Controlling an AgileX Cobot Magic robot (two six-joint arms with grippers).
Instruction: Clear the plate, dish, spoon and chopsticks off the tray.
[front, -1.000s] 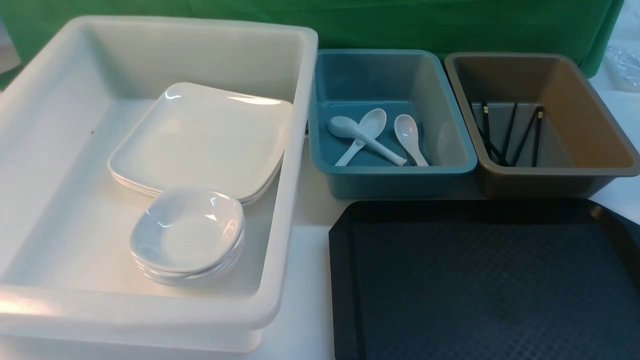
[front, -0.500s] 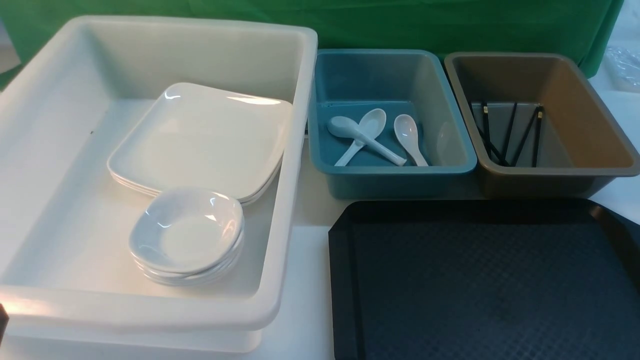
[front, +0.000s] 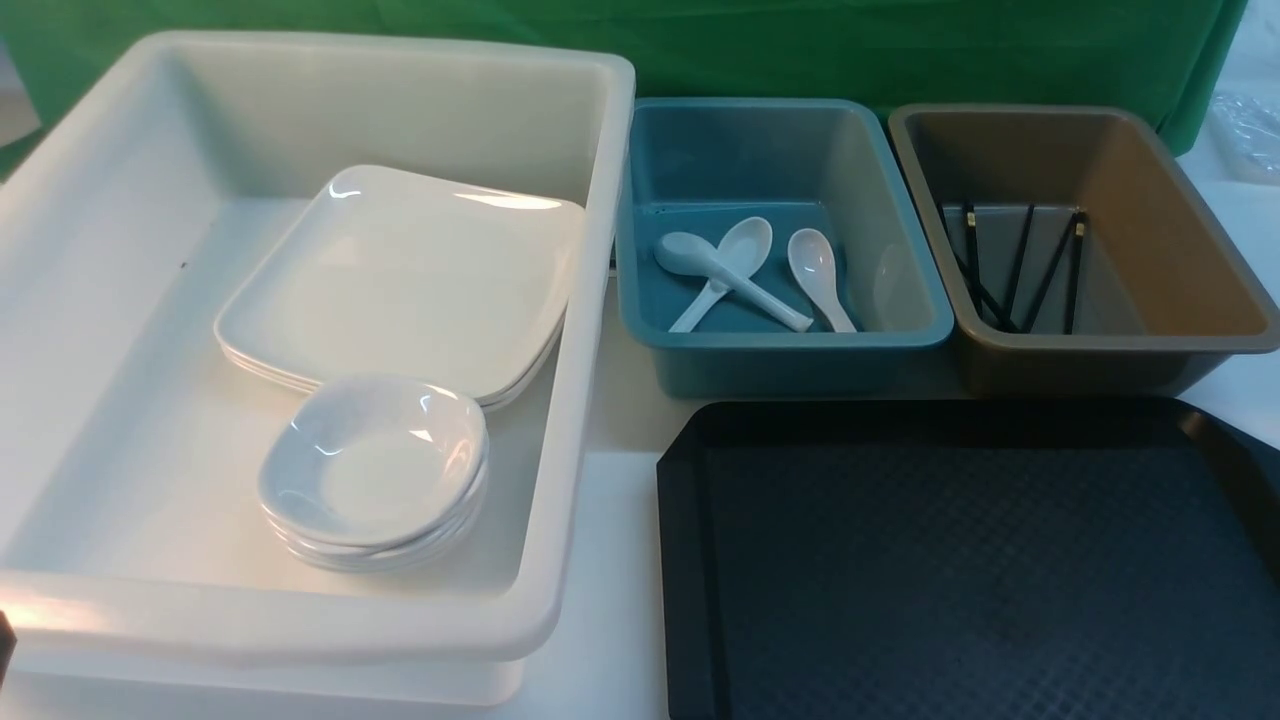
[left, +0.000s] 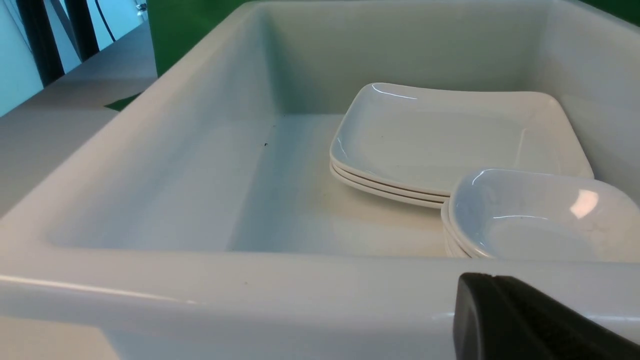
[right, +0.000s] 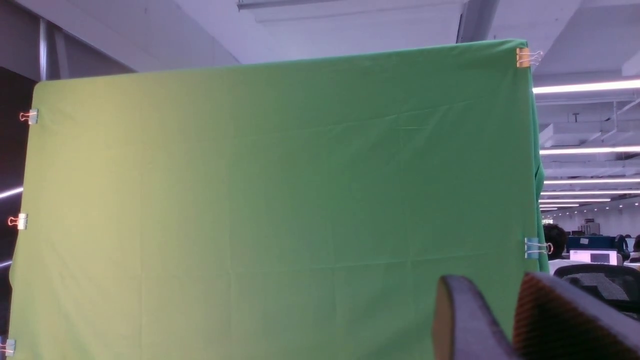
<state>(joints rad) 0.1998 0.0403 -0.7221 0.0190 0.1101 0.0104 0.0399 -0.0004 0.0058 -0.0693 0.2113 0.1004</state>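
The black tray (front: 960, 570) at the front right has nothing on its textured floor. A stack of square white plates (front: 400, 270) (left: 450, 135) lies in the white tub, and a stack of small dishes (front: 375, 460) (left: 540, 215) rests against its near corner. Three white spoons (front: 820, 265) lie in the blue tub. Black chopsticks (front: 1020, 265) lean in the brown tub. My left gripper (left: 495, 278) is shut and empty, just outside the white tub's near wall. My right gripper (right: 492, 295) is open, holds nothing and points up at the green cloth.
The big white tub (front: 590, 300) fills the left half. The blue tub (front: 780, 340) and brown tub (front: 1110, 345) stand side by side behind the tray. A green cloth screen (right: 275, 200) hangs at the back.
A dark sliver of my left arm has come into the front view's lower left edge. The dishes, spoons, chopsticks and tray have not moved.
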